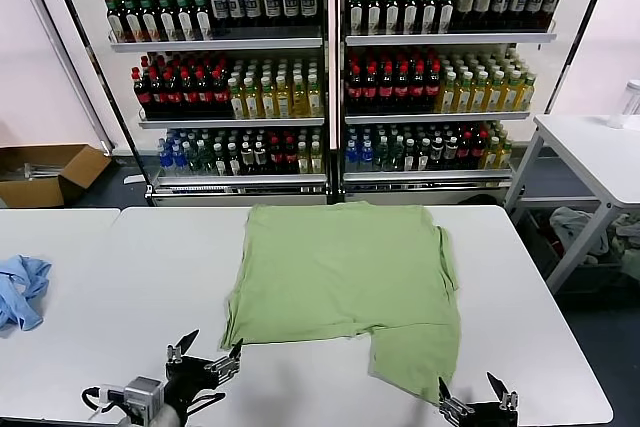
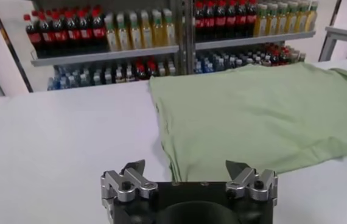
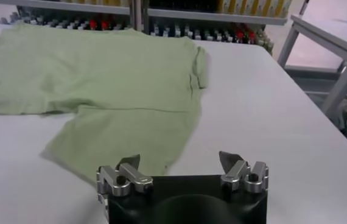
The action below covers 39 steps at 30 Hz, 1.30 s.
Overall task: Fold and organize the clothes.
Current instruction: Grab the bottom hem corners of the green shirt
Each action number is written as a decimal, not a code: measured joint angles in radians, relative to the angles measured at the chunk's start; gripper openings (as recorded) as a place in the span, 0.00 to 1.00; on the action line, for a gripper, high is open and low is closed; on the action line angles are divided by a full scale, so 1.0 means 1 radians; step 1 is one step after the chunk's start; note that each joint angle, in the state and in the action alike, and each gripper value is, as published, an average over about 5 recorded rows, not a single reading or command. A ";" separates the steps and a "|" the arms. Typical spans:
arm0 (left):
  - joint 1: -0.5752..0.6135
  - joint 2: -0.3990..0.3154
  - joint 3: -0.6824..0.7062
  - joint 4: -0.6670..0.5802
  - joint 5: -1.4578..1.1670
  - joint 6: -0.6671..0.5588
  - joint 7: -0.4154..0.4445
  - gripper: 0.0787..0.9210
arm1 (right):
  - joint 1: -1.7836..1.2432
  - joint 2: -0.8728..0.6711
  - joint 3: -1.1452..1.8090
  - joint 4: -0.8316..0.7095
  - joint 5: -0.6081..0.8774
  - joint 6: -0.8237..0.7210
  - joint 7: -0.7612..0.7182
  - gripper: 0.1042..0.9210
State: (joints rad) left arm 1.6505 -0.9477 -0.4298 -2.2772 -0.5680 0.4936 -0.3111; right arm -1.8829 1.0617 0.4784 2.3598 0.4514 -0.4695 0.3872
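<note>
The clothes, a light green shirt point(image 1: 345, 277), lie flat on the white table point(image 1: 130, 287), plain side up, with one flap reaching toward the front edge at right point(image 1: 415, 357). No collar, buttons or graphic show. My left gripper point(image 1: 205, 349) hovers open near the shirt's front left corner point(image 2: 173, 164), nothing between its fingers. My right gripper point(image 1: 478, 391) stands open at the table's front edge, just right of the shirt's front flap point(image 3: 119, 143). In the left wrist view my left gripper point(image 2: 185, 167) faces the shirt point(image 2: 252, 109); in the right wrist view my right gripper point(image 3: 179, 159) is empty too.
A light blue cloth point(image 1: 20, 289) lies at the table's far left. Shelves of bottles point(image 1: 330, 77) stand behind the table. A second white table point(image 1: 590, 147) is at the right, a cardboard box point(image 1: 45, 172) on the floor at left.
</note>
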 measured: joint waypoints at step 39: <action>-0.154 -0.037 0.066 0.196 -0.105 0.006 0.064 0.35 | 0.094 0.033 -0.091 -0.124 -0.026 0.016 -0.063 0.44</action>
State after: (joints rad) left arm 1.4968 -0.9843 -0.3636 -2.0814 -0.6733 0.4999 -0.2475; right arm -1.7893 1.0944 0.3878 2.2356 0.4253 -0.4535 0.3245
